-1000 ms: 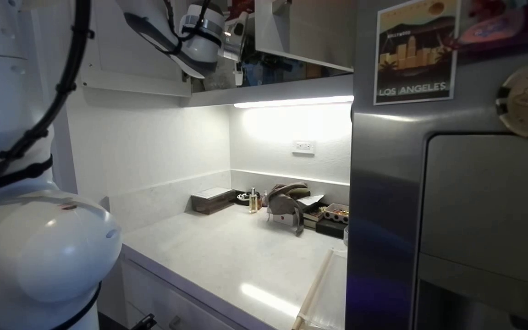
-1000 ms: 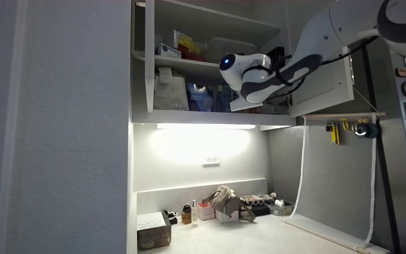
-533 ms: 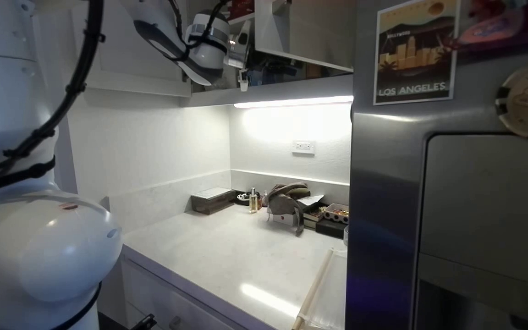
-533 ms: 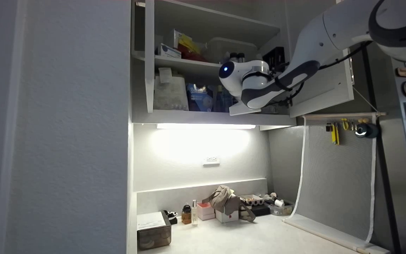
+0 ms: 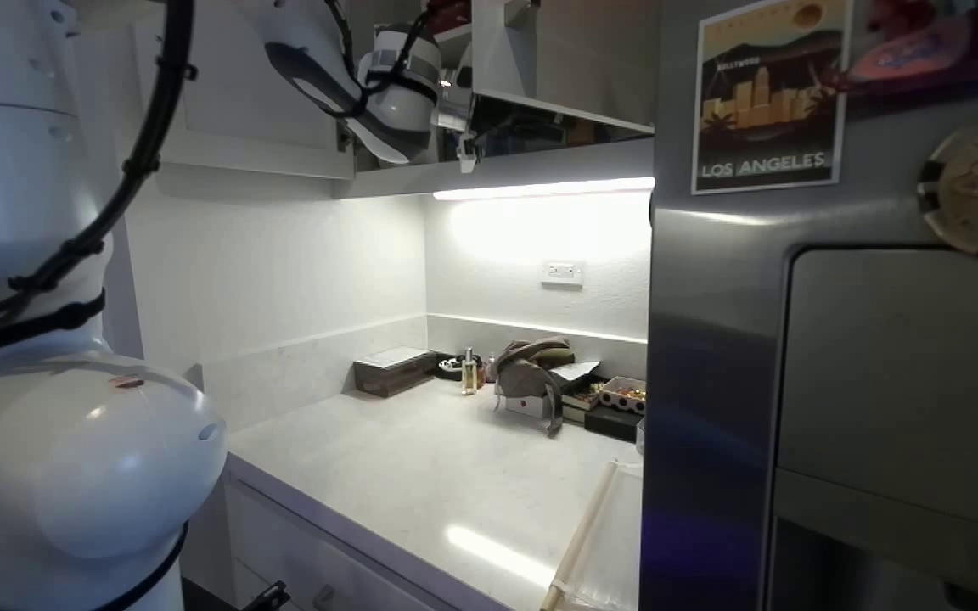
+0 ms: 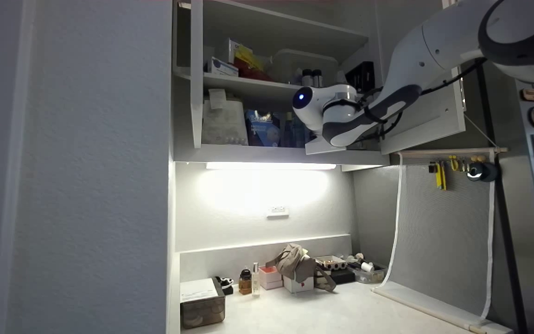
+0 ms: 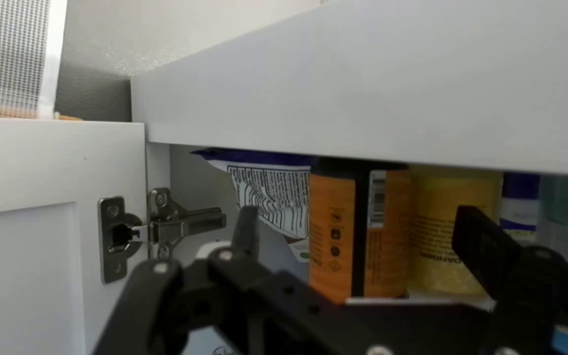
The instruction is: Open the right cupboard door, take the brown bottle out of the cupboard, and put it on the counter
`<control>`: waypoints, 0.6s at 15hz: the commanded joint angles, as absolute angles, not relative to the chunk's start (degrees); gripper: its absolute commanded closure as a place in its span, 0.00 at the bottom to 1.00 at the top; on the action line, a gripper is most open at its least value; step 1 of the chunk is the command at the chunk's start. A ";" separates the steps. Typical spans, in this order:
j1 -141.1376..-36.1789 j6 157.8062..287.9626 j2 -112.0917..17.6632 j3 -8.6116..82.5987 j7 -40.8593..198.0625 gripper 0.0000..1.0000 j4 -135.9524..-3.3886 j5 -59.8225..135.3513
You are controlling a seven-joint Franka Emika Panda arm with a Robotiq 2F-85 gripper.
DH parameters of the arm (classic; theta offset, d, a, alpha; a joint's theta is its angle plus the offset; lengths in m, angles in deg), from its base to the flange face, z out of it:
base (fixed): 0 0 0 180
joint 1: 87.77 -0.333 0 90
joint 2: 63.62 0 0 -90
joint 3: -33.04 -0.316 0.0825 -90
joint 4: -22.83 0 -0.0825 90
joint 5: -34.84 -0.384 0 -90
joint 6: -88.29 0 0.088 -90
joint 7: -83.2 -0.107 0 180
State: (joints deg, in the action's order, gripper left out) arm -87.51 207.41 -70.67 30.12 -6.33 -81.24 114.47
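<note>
Visibly, the claw (image 7: 358, 215) was released, its fingers (image 7: 248, 224) standing apart. An orange-brown bottle (image 7: 336, 231) showed between them, right of centre in the wrist view, within the cupboard (image 7: 363, 108). The right cupboard door (image 5: 591, 68) stood open, upper right of centre in an exterior view.

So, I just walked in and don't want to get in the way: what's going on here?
A robot arm holds its claw, open and gripping nothing, low at the front of the cupboard, facing an orange container with a black band. The right cupboard door stands open, so that step looks done. The brown bottle, meant for the counter, can't be picked out for certain.
</note>
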 commanded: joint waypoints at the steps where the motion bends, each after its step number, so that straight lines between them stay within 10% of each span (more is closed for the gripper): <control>1: -87.41 209.41 -69.91 31.33 -8.38 0.00 -80.45 116.84; 6: -87.23 210.71 -69.59 32.47 -9.16 0.00 -80.39 118.12; 7: -87.27 210.93 -69.54 32.61 -8.82 0.25 -80.27 118.11; 9: -87.37 211.22 -69.43 32.67 -9.09 0.34 -80.17 118.34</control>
State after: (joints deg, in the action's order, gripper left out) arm -87.44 209.79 -70.14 32.42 -7.30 -81.20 116.74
